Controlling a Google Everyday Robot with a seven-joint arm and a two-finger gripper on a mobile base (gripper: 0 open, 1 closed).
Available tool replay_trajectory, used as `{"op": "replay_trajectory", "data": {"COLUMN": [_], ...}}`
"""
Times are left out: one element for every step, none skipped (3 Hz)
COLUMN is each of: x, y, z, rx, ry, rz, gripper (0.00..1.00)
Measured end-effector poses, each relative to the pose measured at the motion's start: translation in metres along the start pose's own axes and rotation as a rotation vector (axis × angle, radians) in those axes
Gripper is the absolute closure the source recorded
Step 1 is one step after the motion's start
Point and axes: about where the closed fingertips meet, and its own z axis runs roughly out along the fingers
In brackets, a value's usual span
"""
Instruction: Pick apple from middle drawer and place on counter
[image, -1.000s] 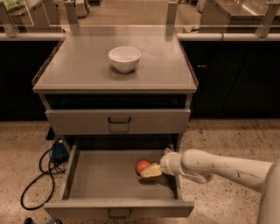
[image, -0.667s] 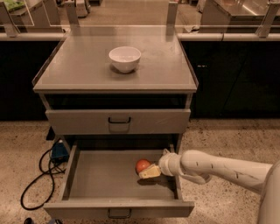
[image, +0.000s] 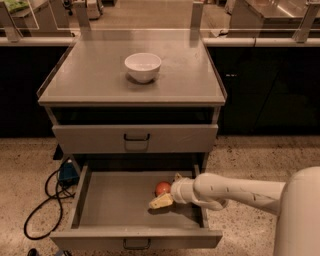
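The apple (image: 162, 188), small and red-orange, lies on the floor of the open middle drawer (image: 110, 210), right of centre. My gripper (image: 164, 192) reaches in from the right on a white arm (image: 235, 191) and stands open around the apple. One cream finger (image: 161, 201) lies just in front of the apple, and the other shows only as a small tip behind it. The apple rests on the drawer floor. The counter (image: 95, 75) is the grey cabinet top above, with a white bowl (image: 143, 66) on it.
A closed grey drawer front (image: 135, 138) with a dark handle sits above the open drawer. A black cable and a blue box (image: 66, 173) lie on the speckled floor to the left. Steel worktops with upright posts (image: 196, 12) stand behind the counter.
My gripper has slid a little further left alongside the apple. The apple has not moved.
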Motion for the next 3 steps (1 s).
{"op": "replay_trajectory", "data": {"x": [0.0088, 0.0087, 0.0087], "y": [0.0149, 0.0149, 0.0150], "z": [0.0403, 0.0404, 0.0405], "rx": [0.012, 0.013, 0.012], "ry": [0.037, 0.037, 0.037], "rz": [-0.030, -0.030, -0.030], "gripper": [0.00, 0.00, 0.19]}}
